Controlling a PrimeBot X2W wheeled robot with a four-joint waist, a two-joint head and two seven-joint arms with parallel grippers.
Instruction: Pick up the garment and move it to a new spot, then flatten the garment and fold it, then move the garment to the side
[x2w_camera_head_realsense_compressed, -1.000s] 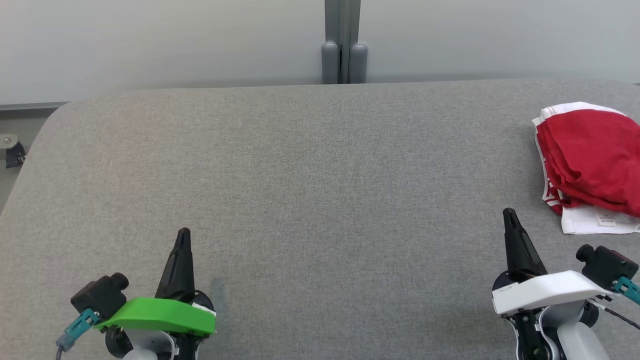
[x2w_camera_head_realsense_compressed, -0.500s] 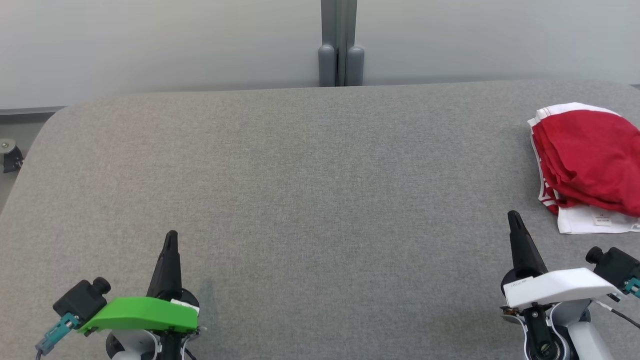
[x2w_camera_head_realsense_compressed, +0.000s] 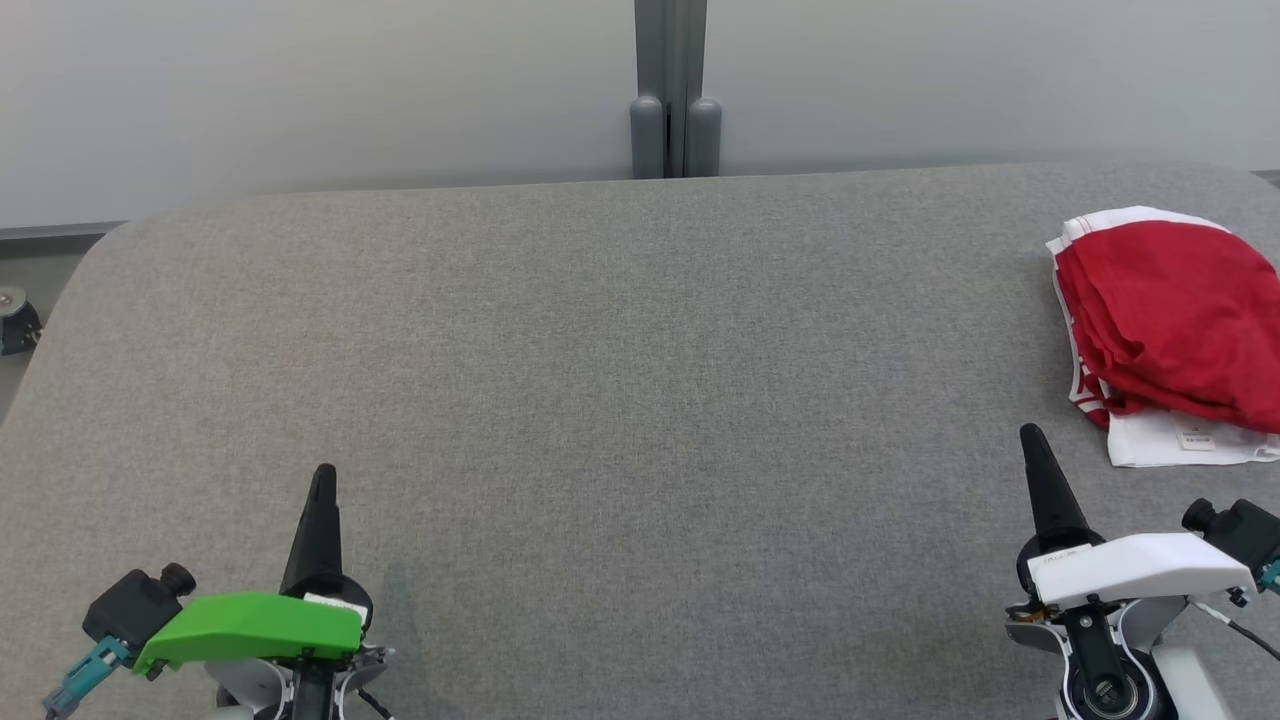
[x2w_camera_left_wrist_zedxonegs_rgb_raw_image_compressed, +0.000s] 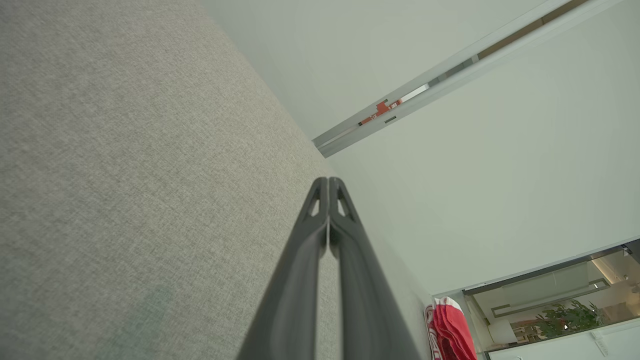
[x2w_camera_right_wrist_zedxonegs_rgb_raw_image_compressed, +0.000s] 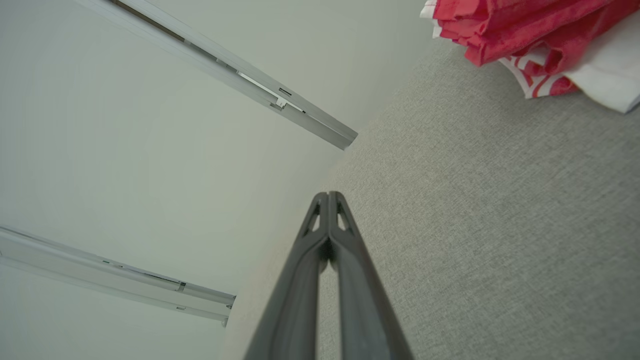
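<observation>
1 garment (x2w_camera_head_realsense_compressed: 1170, 310), table (x2w_camera_head_realsense_compressed: 600, 350) rt edge; L hand (x2w_camera_head_realsense_compressed: 322, 474), R hand (x2w_camera_head_realsense_compressed: 1030, 434) both pressed together.

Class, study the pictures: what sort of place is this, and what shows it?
Probably an office-like test room: grey fabric-topped table, pale partition wall, green plant in a lit room beyond.

L gripper (x2w_camera_left_wrist_zedxonegs_rgb_raw_image_compressed: 328, 181) | jaws pressed together, empty | grey table (x2w_camera_left_wrist_zedxonegs_rgb_raw_image_compressed: 125, 160) alongside | red garment (x2w_camera_left_wrist_zedxonegs_rgb_raw_image_compressed: 451, 330) at far edge, well apart

head camera looks down on the table (x2w_camera_head_realsense_compressed: 640, 350); 2 wrist cameras skim it, sharing the garment (x2w_camera_head_realsense_compressed: 1170, 310).
</observation>
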